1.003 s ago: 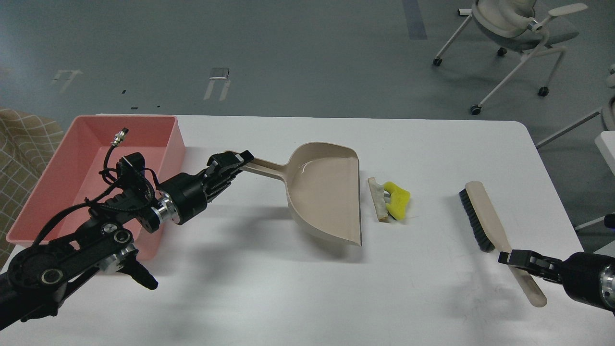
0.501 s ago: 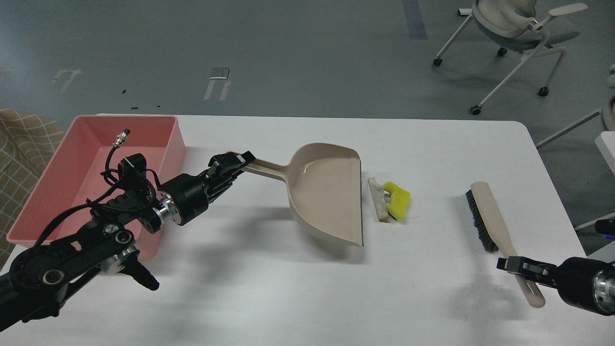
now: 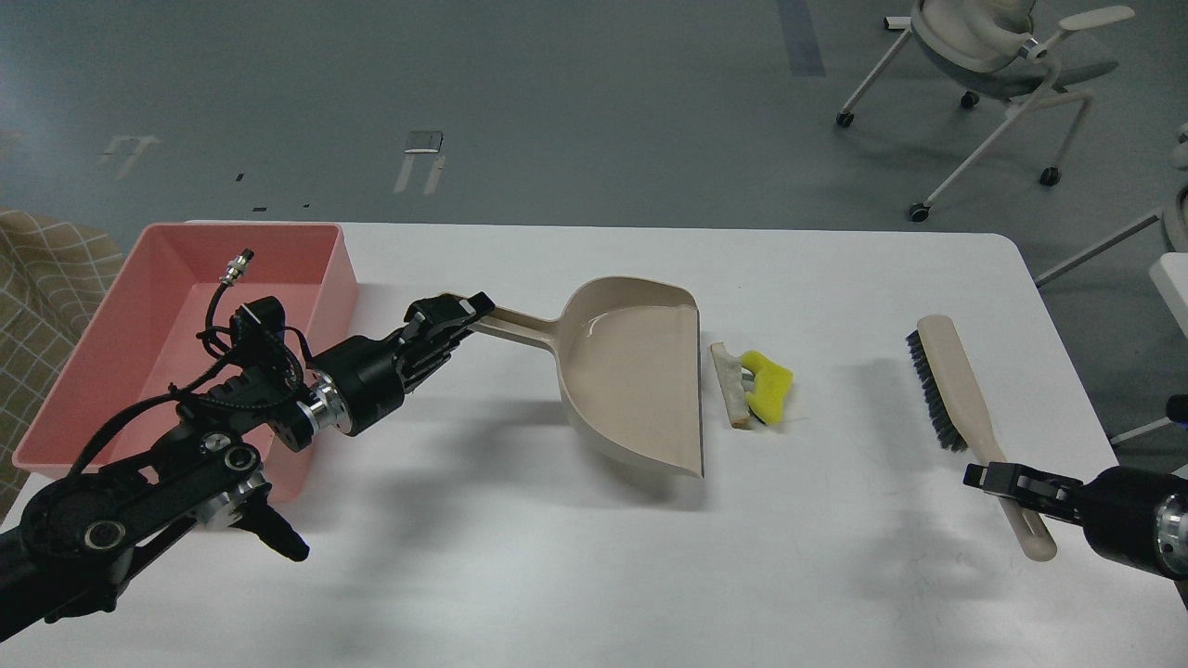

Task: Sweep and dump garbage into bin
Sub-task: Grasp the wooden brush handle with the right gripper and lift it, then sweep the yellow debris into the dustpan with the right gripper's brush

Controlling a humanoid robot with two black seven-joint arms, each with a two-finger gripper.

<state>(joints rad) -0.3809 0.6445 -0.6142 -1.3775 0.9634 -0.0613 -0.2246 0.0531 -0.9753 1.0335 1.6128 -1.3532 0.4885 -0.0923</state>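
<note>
The garbage lies at the table's middle: a bright yellow curved piece touching a pale off-white wedge. Just left of it stands the beige dustpan, its open edge facing the scraps. My left gripper is shut on the dustpan's handle. The pink bin stands at the far left, behind my left arm. My right gripper is shut on the handle of a beige brush with black bristles, held right of the garbage, bristles facing left.
The white table ends close on the right near my right arm. Office chairs stand on the floor beyond the table's far right. A checked cloth lies left of the bin.
My right gripper has lifted and swung the brush, so its head now sits farther back and right. The dustpan's mouth has shifted very slightly. The garbage has not moved.
</note>
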